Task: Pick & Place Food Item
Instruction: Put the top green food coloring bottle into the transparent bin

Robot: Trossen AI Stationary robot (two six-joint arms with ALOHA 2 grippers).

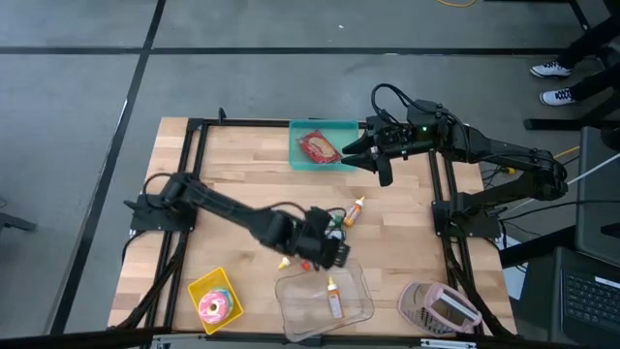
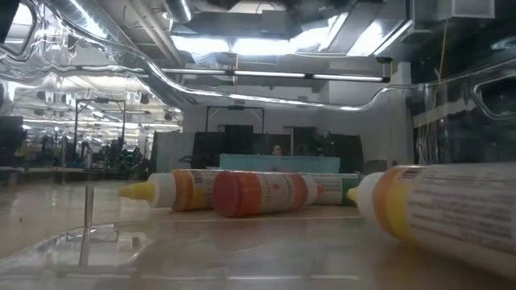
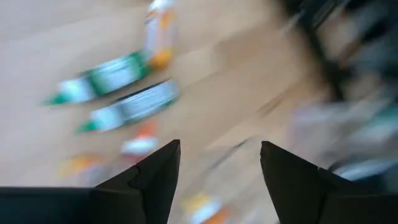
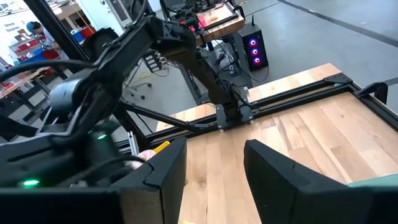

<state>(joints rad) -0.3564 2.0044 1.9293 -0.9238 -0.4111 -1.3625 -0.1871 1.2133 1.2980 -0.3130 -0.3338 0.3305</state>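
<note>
Overhead, the left end effector (image 1: 334, 254), empty, fingers apart, hovers beside a clear tray (image 1: 325, 302); low view shows bottles (image 2: 262, 193). Right end effector (image 1: 360, 152), also parted, hangs by the teal bin (image 1: 323, 129).

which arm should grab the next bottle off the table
Left. The left gripper hovers open right by the loose bottles and the clear container. The right gripper waits beside the teal tray, farther off.
</note>
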